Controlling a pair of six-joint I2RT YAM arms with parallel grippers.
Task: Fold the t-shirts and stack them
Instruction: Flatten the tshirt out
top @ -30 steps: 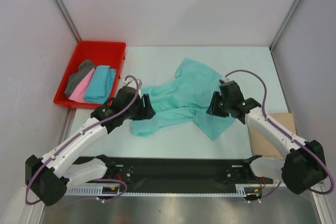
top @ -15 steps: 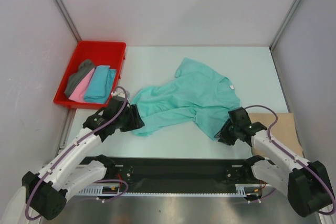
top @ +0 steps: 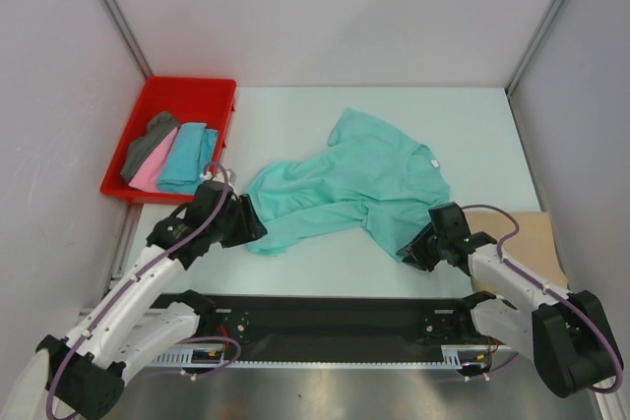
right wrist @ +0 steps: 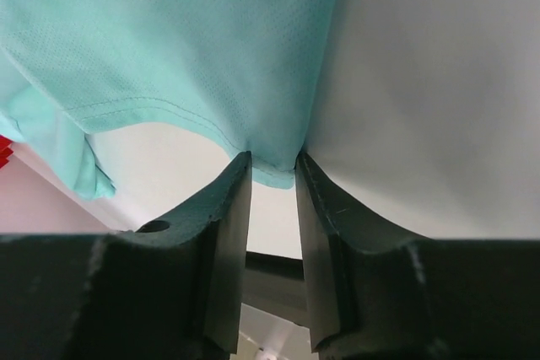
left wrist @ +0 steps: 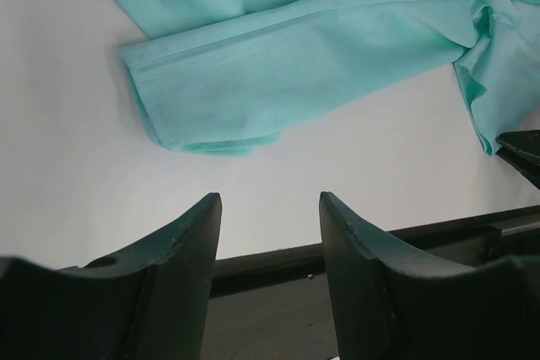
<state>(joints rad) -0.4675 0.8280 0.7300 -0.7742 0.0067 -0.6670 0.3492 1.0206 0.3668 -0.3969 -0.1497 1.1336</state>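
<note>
top: shows mint shirt (top: 354,189) crumpled on table (top: 295,115); left gripper (top: 248,223) just beside its left hem corner, right gripper (top: 409,251) at near-right corner | left wrist: jaws apart, empty, hem corner ahead | right wrist: jaws narrow, hem corner between, cannot tell if clamped | handling: judged light, limp, prone to sag; best taken at hem corners

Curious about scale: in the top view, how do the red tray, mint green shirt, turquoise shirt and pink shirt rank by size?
1. mint green shirt, spread out
2. red tray
3. turquoise shirt, folded
4. pink shirt, partly covered, so its rank is unsure
</note>
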